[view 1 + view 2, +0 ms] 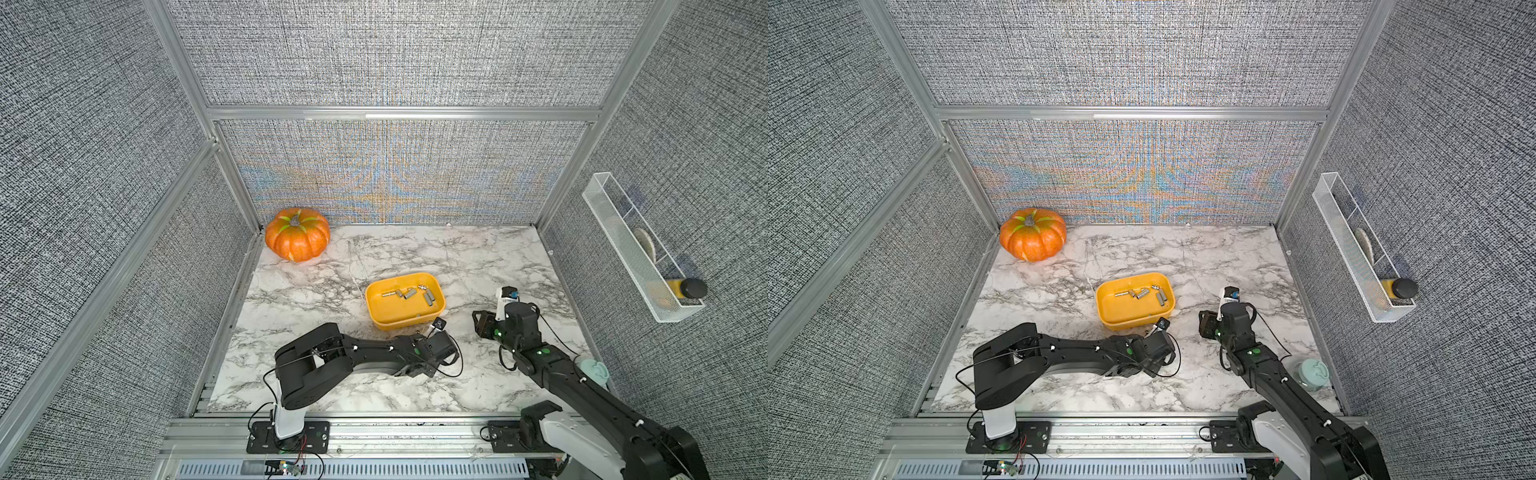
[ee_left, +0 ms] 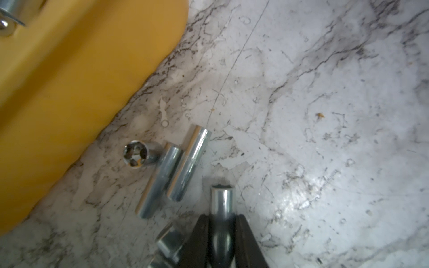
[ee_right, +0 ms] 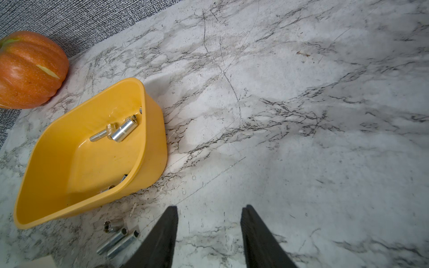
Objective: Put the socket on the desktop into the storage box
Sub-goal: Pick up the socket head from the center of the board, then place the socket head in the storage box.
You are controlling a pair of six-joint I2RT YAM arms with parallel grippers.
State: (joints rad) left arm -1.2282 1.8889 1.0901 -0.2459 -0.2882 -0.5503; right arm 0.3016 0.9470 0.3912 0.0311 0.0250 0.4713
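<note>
- The left gripper (image 2: pixel 221 217) has its dark fingers (image 2: pixel 197 241) pinching a chrome socket (image 2: pixel 221 200) by its rear half. The open end sticks out past the fingertips.
- The right gripper (image 3: pixel 210 207) has its fingers (image 3: pixel 162 239) spread apart, with only marble showing between them.
- The chrome socket is a slim, mirror-bright cylinder with a pale streak of light along its length and a notched rim at the open end.
- It sits low over the desktop (image 2: pixel 313 116), outside the yellow storage box (image 2: pixel 104 69) and near the box's wall. Whether it touches the marble cannot be told.
- Between it and the box lie three loose sockets: a short socket (image 2: pixel 139 154) with its bore facing the camera, and two long sockets (image 2: pixel 160 181) (image 2: pixel 189 162) lying side by side and touching.
- Two more sockets lie beside a left finger. They are blurred, and one is cut off by the picture's edge.
- In both top views the storage box (image 1: pixel 409 322) (image 1: pixel 1133 323) holds a scatter of stored sockets (image 1: pixel 409 294) (image 1: pixel 1140 294), too small to count surely.
- In both top views the left arm's wrist (image 1: pixel 436 347) (image 1: pixel 1152 347) covers its gripper, the chrome socket and the loose sockets.
- In the right wrist view the box's near wall hides most of some stored sockets. In the left wrist view the box runs off the picture.
</note>
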